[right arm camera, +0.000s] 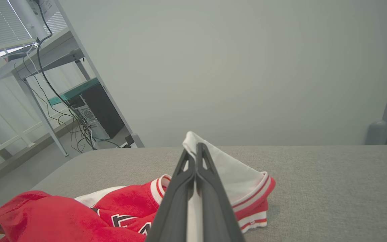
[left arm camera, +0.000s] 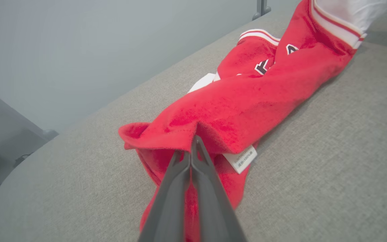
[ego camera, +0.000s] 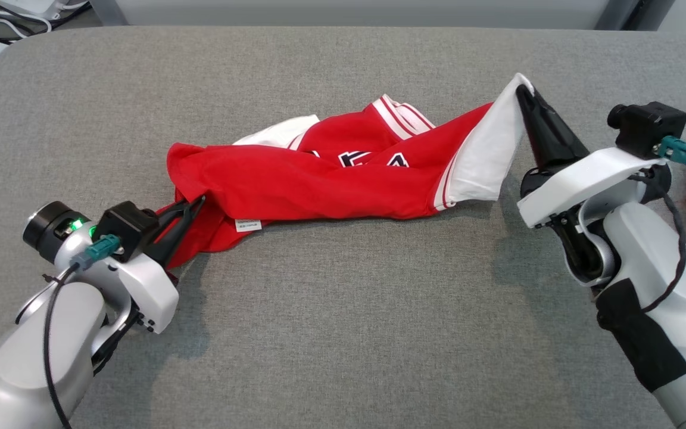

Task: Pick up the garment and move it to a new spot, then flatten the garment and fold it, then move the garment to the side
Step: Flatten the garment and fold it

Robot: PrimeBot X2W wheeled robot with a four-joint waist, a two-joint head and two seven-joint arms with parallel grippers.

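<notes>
So, the grey padded table [ego camera: 343, 333] takes up most of the head view. The red-and-white garment [ego camera: 331, 179] lies bunched across its middle, strung out like a loose rope between the two arms. At the garment's left end, the left gripper [ego camera: 199, 201] is pinched tight on a red fold, raised above the table. Over on the other end, the right gripper [ego camera: 523, 92] is clamped on a white corner and holds it up off the surface. A small white label [ego camera: 248, 224] pokes out near the left fingers.
</notes>
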